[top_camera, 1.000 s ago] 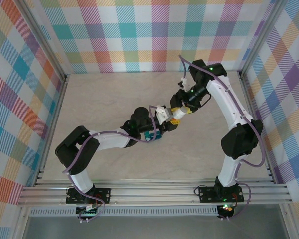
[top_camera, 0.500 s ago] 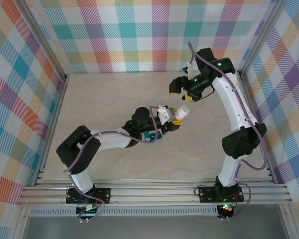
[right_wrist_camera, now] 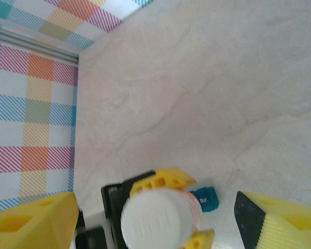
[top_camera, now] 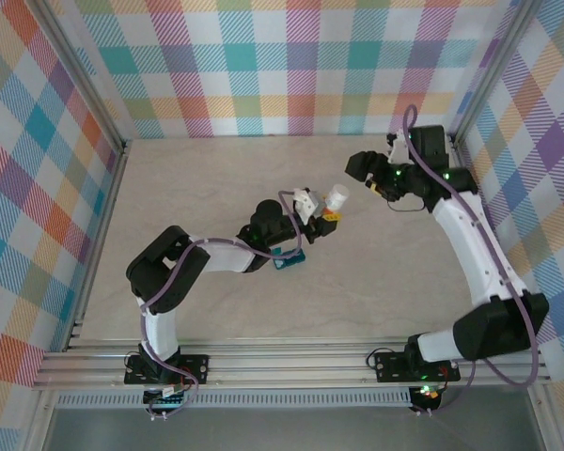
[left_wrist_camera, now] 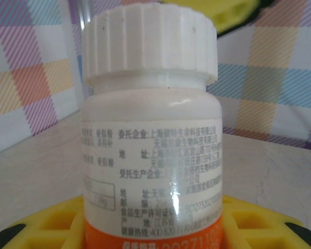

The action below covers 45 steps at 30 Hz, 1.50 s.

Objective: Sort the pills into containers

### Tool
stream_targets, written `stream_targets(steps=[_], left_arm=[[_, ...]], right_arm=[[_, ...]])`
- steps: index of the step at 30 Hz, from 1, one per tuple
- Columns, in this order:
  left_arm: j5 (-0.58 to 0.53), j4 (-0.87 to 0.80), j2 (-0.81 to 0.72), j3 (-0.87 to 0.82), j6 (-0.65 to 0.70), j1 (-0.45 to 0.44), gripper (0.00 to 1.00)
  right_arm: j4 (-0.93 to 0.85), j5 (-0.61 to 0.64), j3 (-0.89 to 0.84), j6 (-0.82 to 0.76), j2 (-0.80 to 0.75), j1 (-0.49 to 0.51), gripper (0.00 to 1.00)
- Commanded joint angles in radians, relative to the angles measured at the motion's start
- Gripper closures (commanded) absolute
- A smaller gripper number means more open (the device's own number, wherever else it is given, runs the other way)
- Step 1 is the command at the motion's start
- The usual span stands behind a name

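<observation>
Left pincer (top_camera: 323,215) clamped on white bottle (top_camera: 336,197); right pincer (top_camera: 359,167) open and clear of it.
Top view, centre of frame: the teal containers (top_camera: 289,260) lie on the table (top_camera: 216,178), just below the left forearm and partly hidden by it; compartments not resolvable. Just right of them, the left pincer grips the bottle by its lower body, cap toward the upper right. Left wrist view: bottle fills mid-frame with a ribbed white cap, printed label and orange band at the bottom edge; yellow fingers (left_wrist_camera: 249,223) touch both sides. Further right in the top view, the right pincer sits up and right of the bottle, apart. Right wrist view: its yellow fingers (right_wrist_camera: 33,223) are spread to the lower corners; containers just right of the cap.
</observation>
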Motion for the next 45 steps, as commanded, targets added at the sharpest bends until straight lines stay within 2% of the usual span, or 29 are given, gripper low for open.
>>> stream_targets(steps=[1, 8, 15, 26, 45], left_arm=[[-0.004, 0.128, 0.009, 0.033, -0.105, 0.028, 1.00], [0.014, 0.174, -0.004, 0.030, -0.152, 0.052, 1.00], [0.033, 0.182, -0.015, 0.029, -0.169, 0.051, 1.00], [0.060, 0.177, -0.009, 0.036, -0.170, 0.051, 1.00], [0.070, 0.176, -0.011, 0.035, -0.169, 0.051, 1.00]], right_arm=[[0.281, 0.015, -0.131, 0.054, -0.063, -0.001, 0.20], [0.553, -0.068, -0.311, 0.074, -0.149, -0.001, 0.17], [0.625, -0.079, -0.352, 0.096, -0.178, 0.007, 0.17], [0.543, -0.015, -0.261, 0.059, -0.109, 0.068, 0.17], [0.440, 0.024, -0.175, 0.020, -0.050, 0.135, 0.18]])
